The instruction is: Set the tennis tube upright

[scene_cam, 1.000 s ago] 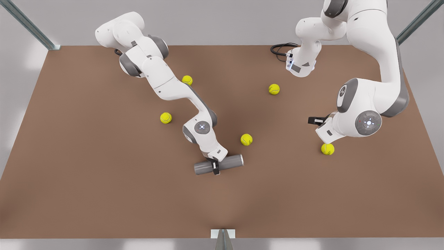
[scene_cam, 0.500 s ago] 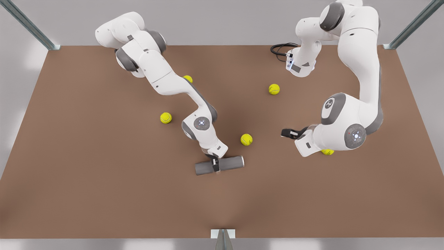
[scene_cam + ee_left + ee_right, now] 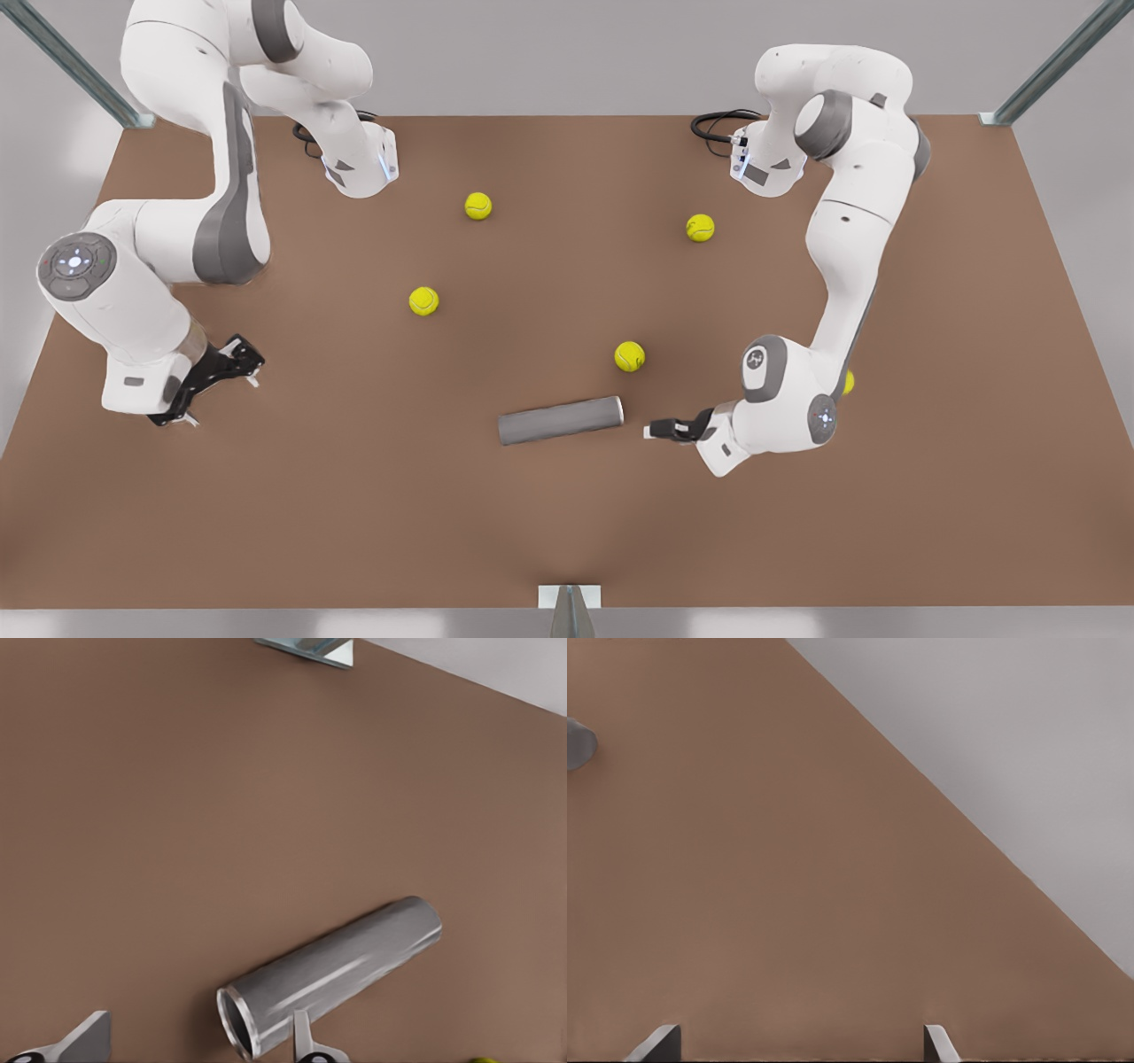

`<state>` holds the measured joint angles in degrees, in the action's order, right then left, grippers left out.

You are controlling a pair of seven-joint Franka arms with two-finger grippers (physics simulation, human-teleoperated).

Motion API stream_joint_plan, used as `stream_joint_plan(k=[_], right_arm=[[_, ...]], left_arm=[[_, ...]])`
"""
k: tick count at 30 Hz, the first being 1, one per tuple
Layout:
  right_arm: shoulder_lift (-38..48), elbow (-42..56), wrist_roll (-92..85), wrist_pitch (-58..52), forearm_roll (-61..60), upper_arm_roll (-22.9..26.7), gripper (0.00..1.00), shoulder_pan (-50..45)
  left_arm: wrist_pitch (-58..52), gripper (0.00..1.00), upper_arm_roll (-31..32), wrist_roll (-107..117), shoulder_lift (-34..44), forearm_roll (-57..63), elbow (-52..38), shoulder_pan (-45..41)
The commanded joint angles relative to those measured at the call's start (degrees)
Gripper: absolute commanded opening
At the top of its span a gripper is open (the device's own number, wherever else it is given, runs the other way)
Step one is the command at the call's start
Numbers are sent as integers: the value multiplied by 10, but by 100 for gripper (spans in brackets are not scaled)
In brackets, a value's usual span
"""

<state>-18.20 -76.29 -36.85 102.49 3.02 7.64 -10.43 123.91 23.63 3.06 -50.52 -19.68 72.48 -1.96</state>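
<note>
- The tennis tube [image 3: 560, 421] lies flat on its side on the brown table [image 3: 354, 496], toward the near edge and about midway between the front view's left and right.
- Its long axis runs roughly across the front view, with the end toward that view's right sitting slightly farther back. The lighter-rimmed mouth is at that end; in the left wrist view the tube [image 3: 328, 974] presents its open, pale-rimmed mouth to the camera.
- Nothing grips or touches the tube.
- The left gripper [image 3: 666, 431] is low over the table just beside the tube's rimmed end, a small gap apart and roughly in line with its axis. Its fingertips [image 3: 303, 1038] are spread apart in the left wrist view, holding nothing.
- The nearest tennis ball [image 3: 629, 356] rests on the table just behind the tube's rimmed end, clear of it.
- A second ball [image 3: 423, 301] lies farther back toward the front view's left, and two more [image 3: 478, 206] [image 3: 700, 228] sit near the far side. A sliver of a fifth ball [image 3: 849, 382] peeks from behind the left arm.
- The right gripper [image 3: 217, 379] waits well away at the front view's left side, fingers parted wide and empty, over bare table [image 3: 744, 904].
- A metal bracket [image 3: 569, 597] sits at the middle of the near table edge.
</note>
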Motion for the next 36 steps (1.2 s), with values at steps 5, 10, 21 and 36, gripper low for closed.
stream_joint_plan(k=[5, 10, 21, 36], right_arm=[[54, -15, 316, -166, -29, 5, 100, 11], [128, -110, 322, -106, -29, 4, 100, 11], [141, -150, 322, -80, -29, 4, 100, 11], [139, -164, 322, -63, -28, 4, 100, 9]], left_arm=[[7, 100, 32, -2, -15, -61, 28, -1], [16, 100, 33, -21, -43, -63, 25, -6], [14, 100, 51, -21, -71, -87, 30, -6], [74, 100, 70, -23, -94, -99, 25, -5]])
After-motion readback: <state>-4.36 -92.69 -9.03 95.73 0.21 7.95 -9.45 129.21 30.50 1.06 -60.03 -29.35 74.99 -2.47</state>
